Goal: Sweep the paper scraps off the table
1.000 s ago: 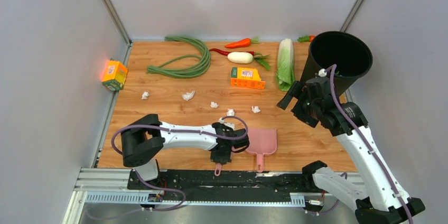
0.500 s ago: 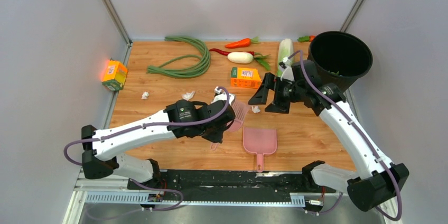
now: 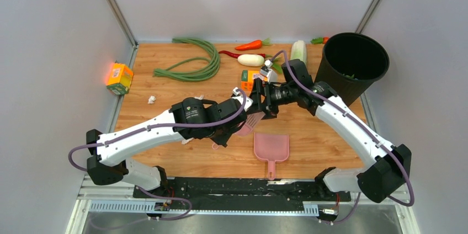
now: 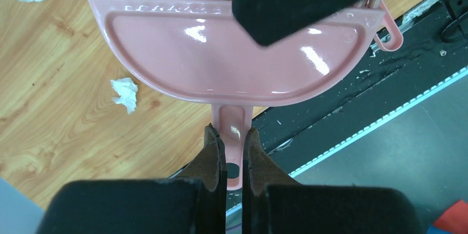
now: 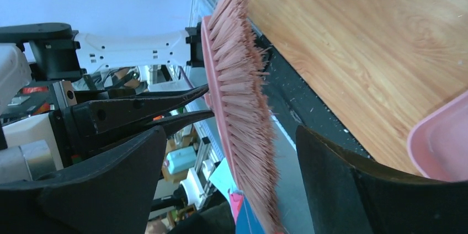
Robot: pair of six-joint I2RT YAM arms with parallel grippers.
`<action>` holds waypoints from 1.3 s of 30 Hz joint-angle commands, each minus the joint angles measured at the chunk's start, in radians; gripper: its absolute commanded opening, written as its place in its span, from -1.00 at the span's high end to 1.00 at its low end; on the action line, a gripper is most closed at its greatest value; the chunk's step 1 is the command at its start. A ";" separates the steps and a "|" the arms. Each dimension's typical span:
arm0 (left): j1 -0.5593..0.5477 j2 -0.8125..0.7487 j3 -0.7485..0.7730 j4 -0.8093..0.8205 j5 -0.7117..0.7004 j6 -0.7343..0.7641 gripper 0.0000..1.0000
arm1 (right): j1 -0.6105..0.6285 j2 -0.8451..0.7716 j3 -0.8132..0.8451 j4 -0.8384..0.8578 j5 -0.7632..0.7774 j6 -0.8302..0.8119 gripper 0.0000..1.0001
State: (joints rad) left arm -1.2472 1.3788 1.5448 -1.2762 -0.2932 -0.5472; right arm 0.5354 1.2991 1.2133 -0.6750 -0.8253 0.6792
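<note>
Left tool (image 4: 233,141) on pink brush (image 4: 221,52), embossing illegible

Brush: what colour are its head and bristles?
The brush is pink throughout, bristles included; clearest in the right wrist view.

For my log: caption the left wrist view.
Left tool grips handle of pink plastic brush; crumpled white paper scraps dot the wood-grain table.

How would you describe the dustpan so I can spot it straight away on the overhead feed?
Start at the table's near edge, midway between the two arm bases. The dustpan lies flat there, handle toward that edge. It is pink like the brush just beyond it, but it has no bristles and nothing grips it, while the brush is clamped in the left gripper.
</note>
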 commanded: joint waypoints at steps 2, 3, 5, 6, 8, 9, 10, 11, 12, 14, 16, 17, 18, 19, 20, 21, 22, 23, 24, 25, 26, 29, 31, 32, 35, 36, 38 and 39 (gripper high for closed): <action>0.005 -0.003 0.046 -0.009 0.012 0.073 1.00 | 0.049 0.012 0.031 0.084 -0.055 0.017 -0.50; 0.005 -0.004 0.047 -0.009 0.017 0.081 1.00 | 0.054 0.017 0.031 0.087 -0.055 0.017 -0.34; 0.005 -0.006 0.054 -0.011 0.022 0.095 1.00 | 0.061 0.028 0.028 0.089 -0.060 0.017 -0.03; 0.005 -0.006 0.066 -0.012 0.022 0.098 1.00 | 0.064 0.032 0.026 0.092 -0.060 0.017 0.12; 0.005 -0.004 0.080 -0.017 0.020 0.112 1.00 | 0.067 0.038 0.023 0.097 -0.064 0.019 0.17; 0.005 -0.004 0.083 -0.015 0.022 0.115 1.00 | 0.070 0.040 0.025 0.101 -0.067 0.019 0.27; 0.005 -0.006 0.089 -0.012 0.025 0.119 1.00 | 0.074 0.045 0.026 0.106 -0.070 0.020 0.48; 0.005 -0.006 0.090 -0.012 0.028 0.121 1.00 | 0.074 0.046 0.029 0.106 -0.074 0.022 0.75; 0.005 -0.009 0.095 -0.009 0.028 0.125 1.00 | 0.075 0.051 0.031 0.107 -0.077 0.023 0.97; 0.006 -0.004 0.107 -0.014 0.028 0.131 0.99 | 0.075 0.052 0.035 0.107 -0.075 0.028 1.00; 0.006 -0.001 0.130 -0.029 0.028 0.135 0.66 | 0.075 0.054 0.043 0.109 -0.077 0.039 1.00; 0.006 0.000 0.150 -0.038 0.025 0.135 0.28 | 0.075 0.058 0.048 0.114 -0.078 0.046 1.00; 0.008 0.000 0.162 -0.061 0.011 0.132 0.11 | 0.075 0.061 0.058 0.112 -0.078 0.059 1.00; 0.006 0.003 0.196 -0.071 0.003 0.132 -0.23 | 0.074 0.068 0.072 0.112 -0.077 0.069 1.00; 0.006 0.008 0.213 -0.104 -0.018 0.133 -0.40 | 0.068 0.074 0.084 0.114 -0.078 0.086 1.00; 0.006 0.002 0.248 -0.120 -0.053 0.135 -0.48 | 0.058 0.080 0.097 0.114 -0.080 0.103 1.00; 0.006 -0.013 0.255 -0.127 -0.066 0.125 -0.49 | 0.046 0.084 0.107 0.114 -0.080 0.124 1.00; 0.006 -0.035 0.276 -0.129 -0.073 0.128 -0.50 | 0.034 0.091 0.118 0.112 -0.078 0.141 1.00; 0.006 -0.041 0.291 -0.144 -0.107 0.124 -0.50 | 0.019 0.094 0.124 0.112 -0.071 0.166 1.00; 0.006 -0.058 0.326 -0.162 -0.150 0.118 -0.52 | -0.007 0.097 0.124 0.114 -0.064 0.187 1.00; 0.006 -0.066 0.342 -0.167 -0.171 0.116 -0.52 | -0.024 0.103 0.124 0.115 -0.066 0.203 1.00; 0.006 -0.124 0.368 -0.155 -0.254 0.144 -0.53 | -0.074 0.126 0.134 0.117 -0.095 0.256 1.00; 0.006 -0.167 0.347 -0.124 -0.302 0.185 -0.53 | -0.098 0.150 0.143 0.121 -0.127 0.316 1.00; 0.006 -0.179 0.319 -0.111 -0.316 0.205 -0.53 | -0.109 0.163 0.152 0.120 -0.133 0.344 1.00; 0.005 -0.268 0.229 0.008 -0.340 0.339 -0.53 | -0.114 0.189 0.196 0.135 -0.146 0.417 1.00; 0.002 -0.324 0.154 0.047 -0.328 0.380 -0.53 | -0.114 0.198 0.207 0.138 -0.153 0.443 1.00; -0.004 -0.415 0.053 0.199 -0.287 0.518 -0.53 | -0.114 0.212 0.224 0.141 -0.167 0.494 1.00; -0.006 -0.444 0.019 0.287 -0.285 0.614 -0.53 | -0.115 0.215 0.226 0.143 -0.167 0.516 1.00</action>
State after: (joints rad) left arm -1.2438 1.0485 1.6978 -1.2472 -0.5777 -0.2386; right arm 0.4175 1.5120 1.3685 -0.5804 -0.9302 1.0359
